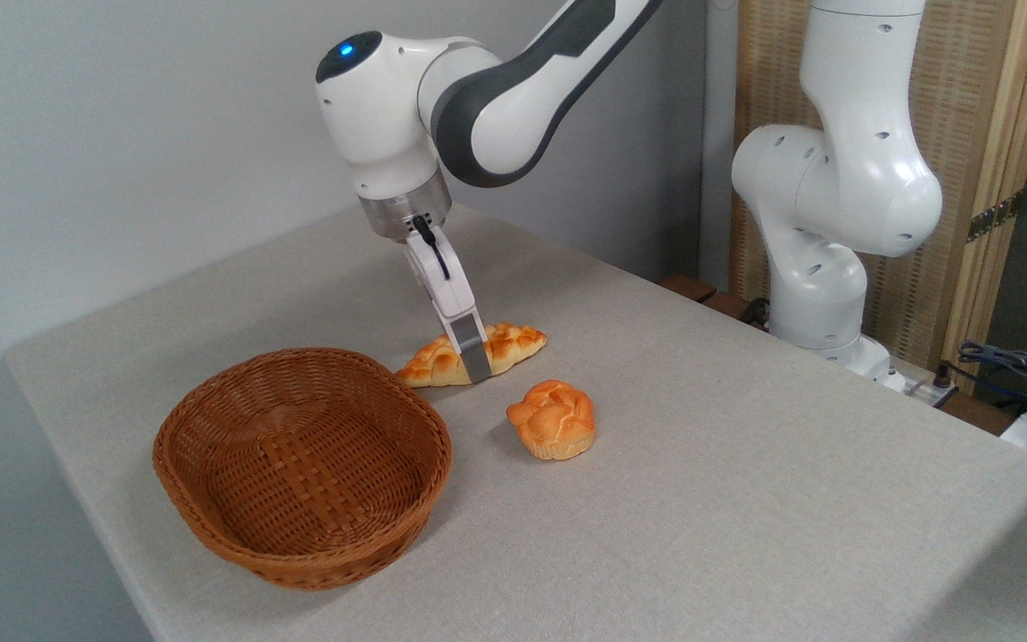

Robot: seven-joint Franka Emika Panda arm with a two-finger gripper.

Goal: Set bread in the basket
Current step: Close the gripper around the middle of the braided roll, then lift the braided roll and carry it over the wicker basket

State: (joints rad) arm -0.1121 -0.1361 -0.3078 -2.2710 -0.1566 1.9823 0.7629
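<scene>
Only one grey finger (pixel 475 358) of the white two-finger gripper (pixel 474 364) visible, crossing the middle of the golden braided loaf (pixel 513 343); other finger hidden, jaw state unclear. Loaf flat on the grey cloth table (pixel 745 464), long axis 8 to 2 o'clock, at 1 o'clock from the oval reddish-brown wicker basket (pixel 210 526). Round orange knotted bun (pixel 554 419) at 5 o'clock from loaf.

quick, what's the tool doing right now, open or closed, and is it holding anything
Tool: down at the middle of the braided bread, which lies on the table beside the basket; only one finger shows, so open or closed cannot be told, nor whether it is holding anything.
</scene>
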